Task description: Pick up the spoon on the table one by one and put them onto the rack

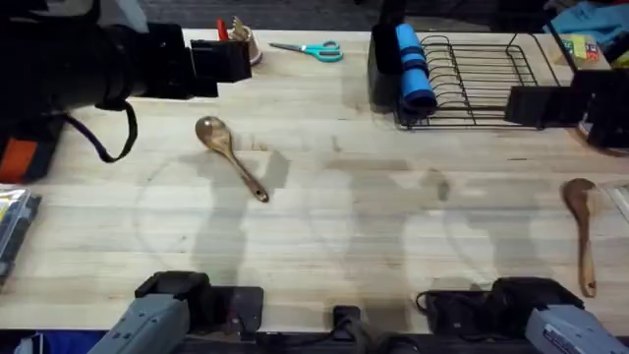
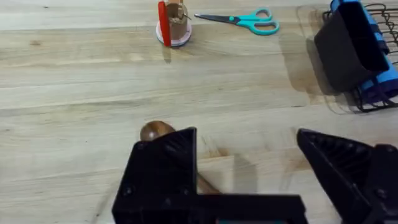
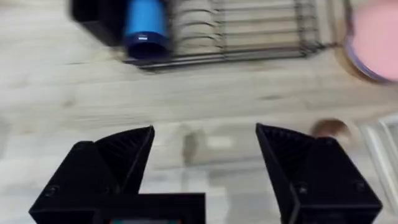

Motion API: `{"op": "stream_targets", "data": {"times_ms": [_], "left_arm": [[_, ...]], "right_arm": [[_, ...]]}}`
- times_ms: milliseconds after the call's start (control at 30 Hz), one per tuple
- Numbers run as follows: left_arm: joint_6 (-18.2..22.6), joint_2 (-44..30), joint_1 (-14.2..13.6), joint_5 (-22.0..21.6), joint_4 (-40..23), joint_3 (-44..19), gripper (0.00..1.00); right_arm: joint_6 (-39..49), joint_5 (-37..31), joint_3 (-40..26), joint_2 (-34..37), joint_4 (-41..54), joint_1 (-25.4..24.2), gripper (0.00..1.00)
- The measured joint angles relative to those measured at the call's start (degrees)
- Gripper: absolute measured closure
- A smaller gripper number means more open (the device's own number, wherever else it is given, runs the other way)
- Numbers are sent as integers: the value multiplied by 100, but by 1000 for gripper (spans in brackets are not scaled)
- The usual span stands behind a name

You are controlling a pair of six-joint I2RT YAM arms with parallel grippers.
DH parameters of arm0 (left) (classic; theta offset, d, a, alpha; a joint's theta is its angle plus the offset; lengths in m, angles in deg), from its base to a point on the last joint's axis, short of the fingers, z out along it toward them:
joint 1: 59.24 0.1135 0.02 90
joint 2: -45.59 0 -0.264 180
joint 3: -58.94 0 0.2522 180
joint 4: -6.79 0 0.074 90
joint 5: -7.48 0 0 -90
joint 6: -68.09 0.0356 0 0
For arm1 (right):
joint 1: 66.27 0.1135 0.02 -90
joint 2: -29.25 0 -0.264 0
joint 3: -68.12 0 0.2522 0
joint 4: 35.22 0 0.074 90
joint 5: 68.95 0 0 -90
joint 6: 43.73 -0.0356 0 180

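From overhead, two wooden spoons flat on the table [image 1: 324, 211]: left spoon [image 1: 229, 155] mid-left, right spoon [image 1: 582, 228] near the right edge, both well apart from the rack [image 1: 470, 81] at the back right. Scissors [image 1: 311, 49] at the far edge.

Through the left wrist camera, left gripper [image 2: 249, 168] spread apart, empty, spoon bowl peeking behind one finger.

Through the right wrist camera, right gripper [image 3: 205, 162] likewise apart, empty; blue roll [image 3: 144, 25] in the rack, pink plate [image 3: 376, 37] beside it.

No readable writing.

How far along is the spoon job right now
Nothing is done yet. Both spoons lie on the table: one at left, one at right. The rack holds no spoon. Both grippers, left and right, are open and empty. Both placements remain.
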Motion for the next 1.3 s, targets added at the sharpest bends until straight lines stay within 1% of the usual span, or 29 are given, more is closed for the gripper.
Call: {"op": "stream_targets", "data": {"times_ms": [133,300,400,667,733,800,867,1300], "left_arm": [[0,0,2,2,0,0,7],[0,0,0,1,0,0,7],[0,0,1,0,0,0,7],[0,0,2,2,0,0,7],[0,0,2,1,0,0,7],[0,0,2,1,0,0,8],[0,0,2,2,0,0,7],[0,0,2,2,0,0,8]], "right_arm": [[-166,-494,-4,0,242,-276,5],[-250,-785,-4,1,420,-951,6],[-266,-857,-4,1,419,-1529,6],[-267,-942,-4,0,419,-3296,5],[-270,-945,-4,0,419,-3596,5],[-270,-957,-4,0,411,-3767,5],[-270,-961,-4,0,376,-3835,5],[-270,-959,-4,0,393,-3846,5]]}}
